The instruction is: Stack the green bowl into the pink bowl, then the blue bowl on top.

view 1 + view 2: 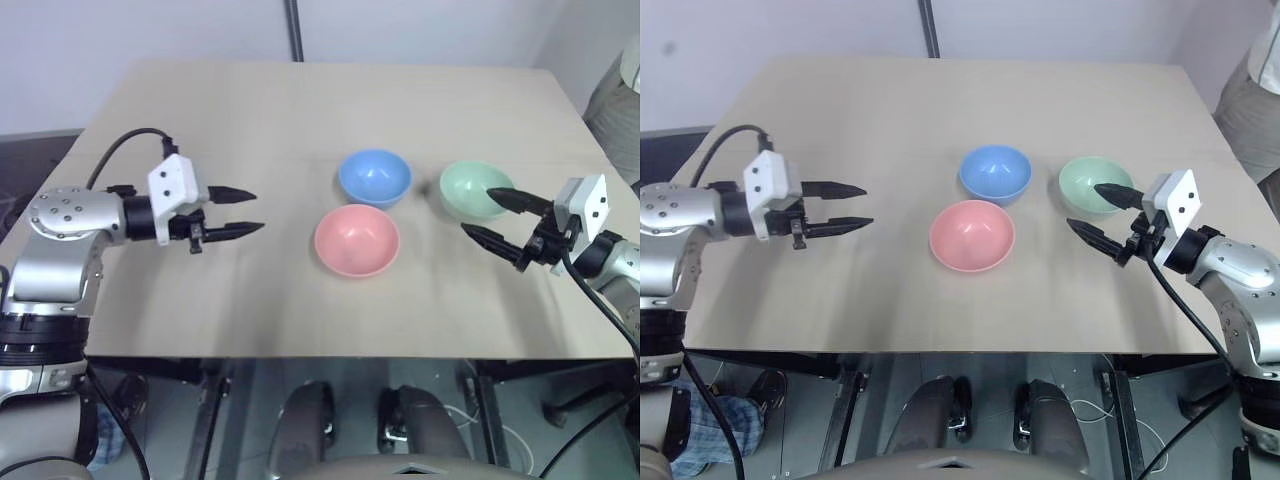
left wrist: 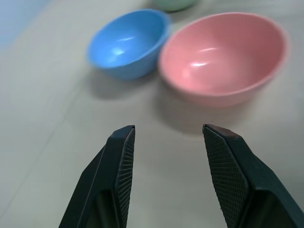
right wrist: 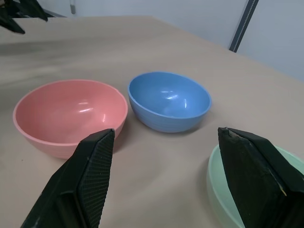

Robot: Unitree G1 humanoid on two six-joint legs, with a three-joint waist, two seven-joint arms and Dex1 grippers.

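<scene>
Three bowls stand apart on the tan table: the pink bowl [image 1: 357, 240] nearest me, the blue bowl [image 1: 375, 177] just behind it, and the green bowl [image 1: 470, 189] to the right. All are empty and upright. My right gripper [image 1: 487, 214] hovers open at the green bowl's near right side, one finger over its rim, holding nothing. My left gripper [image 1: 246, 211] is open and empty well to the left of the pink bowl, pointing toward it. The left wrist view looks past its fingers [image 2: 121, 161] at the pink bowl [image 2: 224, 54] and blue bowl [image 2: 127, 42].
The tan table [image 1: 250, 110] has bare surface all round the bowls, with its front edge close below my arms. A dark pole [image 1: 293, 30] rises behind the far edge. A person stands at the far right [image 1: 1252, 100] beside the table.
</scene>
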